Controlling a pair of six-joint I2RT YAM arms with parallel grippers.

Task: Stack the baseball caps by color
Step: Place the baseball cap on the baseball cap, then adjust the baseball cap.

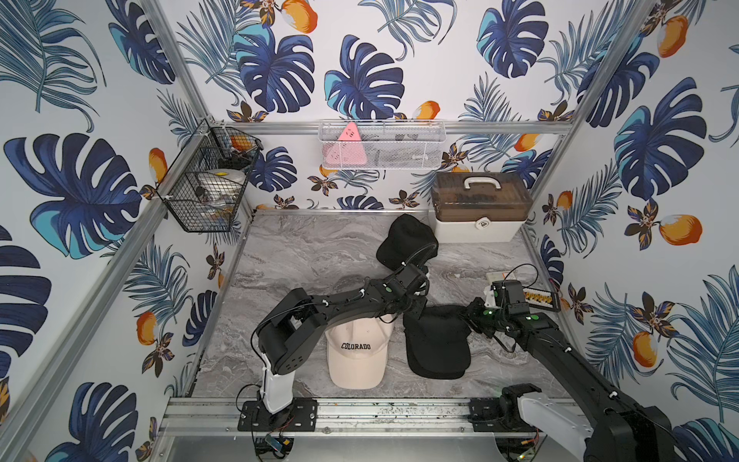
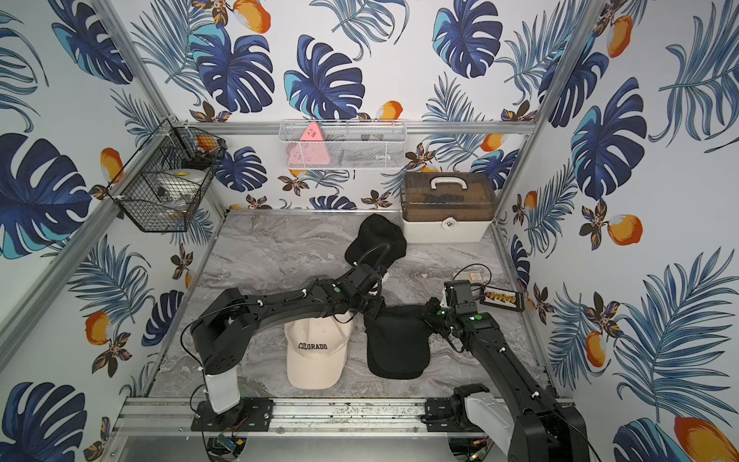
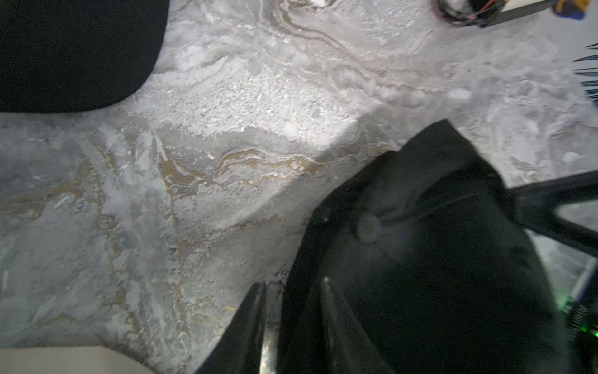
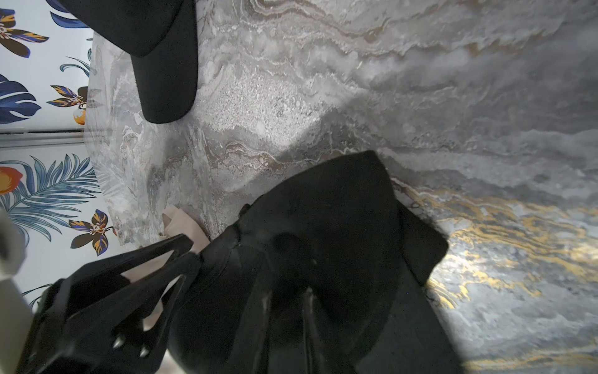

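A cream cap point(image 1: 356, 360) point(image 2: 316, 360) lettered COLORADO lies near the front. Right of it sits a black cap point(image 1: 438, 348) point(image 2: 398, 348), apparently on top of another black one. A third black cap point(image 1: 406, 240) point(image 2: 376, 240) lies at the back. My left gripper point(image 1: 408, 310) point(image 3: 293, 283) stands at the near black cap's left rim; its fingers straddle the rim, with a sliver of table between one finger and the fabric. My right gripper point(image 1: 472, 316) point(image 4: 287, 291) is at that cap's right side, its fingers pinched narrowly on the crown fabric.
A white toolbox with a brown lid point(image 1: 480, 208) stands at the back right. A small connector board point(image 1: 540, 298) lies by the right wall. A black wire basket point(image 1: 208, 188) and a white mesh basket point(image 1: 380, 144) hang on the walls. The metal rail point(image 1: 392, 412) bounds the front.
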